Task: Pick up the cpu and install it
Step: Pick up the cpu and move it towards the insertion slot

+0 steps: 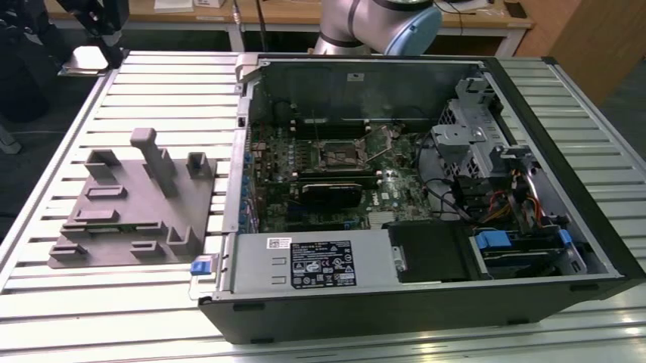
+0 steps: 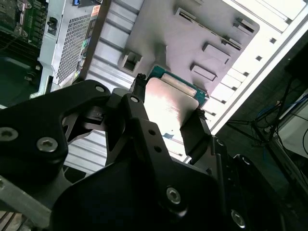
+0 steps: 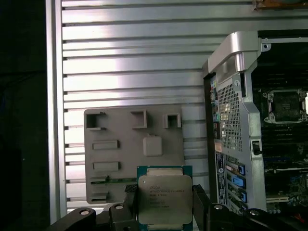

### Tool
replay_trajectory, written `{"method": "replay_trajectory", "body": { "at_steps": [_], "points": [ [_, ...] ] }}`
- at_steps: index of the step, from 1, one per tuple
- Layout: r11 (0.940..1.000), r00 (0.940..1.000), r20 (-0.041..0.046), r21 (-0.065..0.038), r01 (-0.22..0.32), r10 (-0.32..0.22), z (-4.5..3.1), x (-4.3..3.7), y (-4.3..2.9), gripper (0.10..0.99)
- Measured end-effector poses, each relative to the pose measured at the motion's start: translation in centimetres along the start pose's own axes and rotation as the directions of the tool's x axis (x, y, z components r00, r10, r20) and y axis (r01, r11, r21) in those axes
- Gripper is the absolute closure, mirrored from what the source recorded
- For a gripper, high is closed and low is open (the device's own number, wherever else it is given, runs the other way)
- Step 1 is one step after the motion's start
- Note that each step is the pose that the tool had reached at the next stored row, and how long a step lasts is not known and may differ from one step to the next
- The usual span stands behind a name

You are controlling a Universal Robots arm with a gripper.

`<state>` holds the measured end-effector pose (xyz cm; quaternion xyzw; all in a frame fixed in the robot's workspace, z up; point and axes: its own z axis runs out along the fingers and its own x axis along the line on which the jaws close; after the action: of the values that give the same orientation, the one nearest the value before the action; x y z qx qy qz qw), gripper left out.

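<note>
1. Cpu [image 3: 165, 198] is in my gripper [image 3: 165, 214]. Both wrist views show the black fingers [image 3: 199, 202] pressed on two opposite edges, so the tool is closed to the chip's width and holding it.
2. It lies flat, with the silvery lid facing the first wrist view's camera and a green rim around it. It is nearly square, so I read no real long axis. Its edges run in line with the table's slats.
3. Beneath it is the grey fixture block [image 3: 120, 154] on the slatted table [image 3: 130, 57]. I judge the chip lifted clear of the block.
4. Relation that counts: the socket [image 3: 285, 106] lies sideways from the chip, beyond the wall of the computer case [image 3: 231, 96]. In the exterior view the fixture block [image 1: 131, 204] is on the exterior view's left and the socket [image 1: 338, 155] is to its right, inside the case.
</note>
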<state>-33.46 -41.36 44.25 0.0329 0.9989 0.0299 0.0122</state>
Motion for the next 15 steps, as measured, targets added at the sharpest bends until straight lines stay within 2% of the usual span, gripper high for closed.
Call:
{"method": "replay_trajectory", "body": {
  "at_steps": [15],
  "points": [
    [1.0,1.0,0.0,0.0,0.0,0.0,0.07,-2.71,0.18,0.545]
  ]
}}
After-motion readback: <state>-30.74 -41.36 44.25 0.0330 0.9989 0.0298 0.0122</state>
